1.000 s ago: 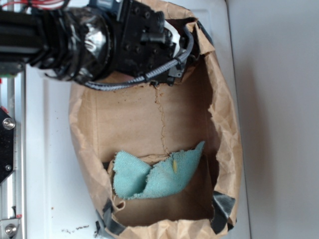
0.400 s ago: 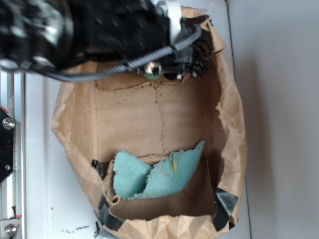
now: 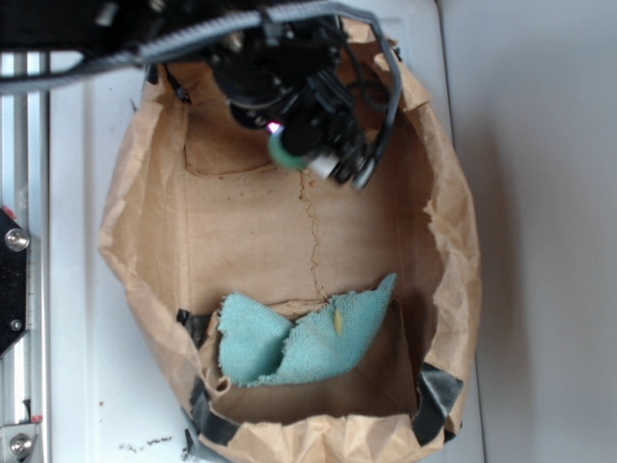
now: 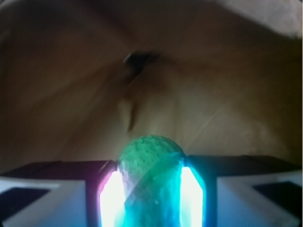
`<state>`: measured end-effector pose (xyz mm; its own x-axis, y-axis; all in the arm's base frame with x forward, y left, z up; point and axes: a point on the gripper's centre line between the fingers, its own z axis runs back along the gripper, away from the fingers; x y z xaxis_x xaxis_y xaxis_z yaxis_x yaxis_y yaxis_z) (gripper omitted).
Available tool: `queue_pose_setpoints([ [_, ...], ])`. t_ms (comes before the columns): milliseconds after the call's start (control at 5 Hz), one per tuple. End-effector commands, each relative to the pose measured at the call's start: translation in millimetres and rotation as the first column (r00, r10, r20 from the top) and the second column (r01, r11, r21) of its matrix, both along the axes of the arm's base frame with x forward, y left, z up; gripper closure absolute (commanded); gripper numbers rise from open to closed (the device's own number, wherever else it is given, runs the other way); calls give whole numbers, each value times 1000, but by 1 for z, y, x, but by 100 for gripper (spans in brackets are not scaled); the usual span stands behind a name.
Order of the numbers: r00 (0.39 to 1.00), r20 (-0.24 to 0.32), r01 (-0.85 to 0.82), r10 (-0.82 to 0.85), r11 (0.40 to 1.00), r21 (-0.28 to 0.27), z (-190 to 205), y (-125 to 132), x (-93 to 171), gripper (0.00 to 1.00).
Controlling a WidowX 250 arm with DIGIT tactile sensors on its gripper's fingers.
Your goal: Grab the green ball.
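Overhead, we see a brown paper bag (image 3: 154, 241) lying open on a white surface (image 3: 87, 318), its mouth spread wide so the inside is in plain view. Our black arm (image 3: 174, 29) comes in from the upper left, and our gripper (image 3: 299, 145) sits inside the upper part of the bag, near its back wall. Between the gripper's fingers (image 3: 333, 159) a small patch of mint green shows: the ball (image 3: 285, 149), partly hidden by the black hardware around it. A grey braided cable (image 3: 193, 34) runs along the arm, and darker cables loop beside the gripper on the right

Lower in the bag, well apart from the gripper, a teal cloth (image 3: 299, 338) with frayed edges lies crumpled against the fold of the bag's floor. Black tape (image 3: 434, 395) marks the bag's lower corners

From the wrist, we look along the gripper (image 4: 150, 189) toward blurred brown paper. The ball (image 4: 150, 156), round and fuzzy, is wedged between two fingers (image 4: 113, 194) that glow bright white and cyan, one pressed against each side of it. The fingers are clenched on the ball, which fills the gap between them
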<state>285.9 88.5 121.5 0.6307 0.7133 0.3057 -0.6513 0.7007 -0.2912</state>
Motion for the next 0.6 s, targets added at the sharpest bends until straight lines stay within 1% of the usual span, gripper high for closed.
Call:
queue_pose_setpoints([
  [0,995,26,94,-96,993,65,54,-25,-9,100],
  [400,986,-24,166,-164,979,122,71,-65,-14,100],
])
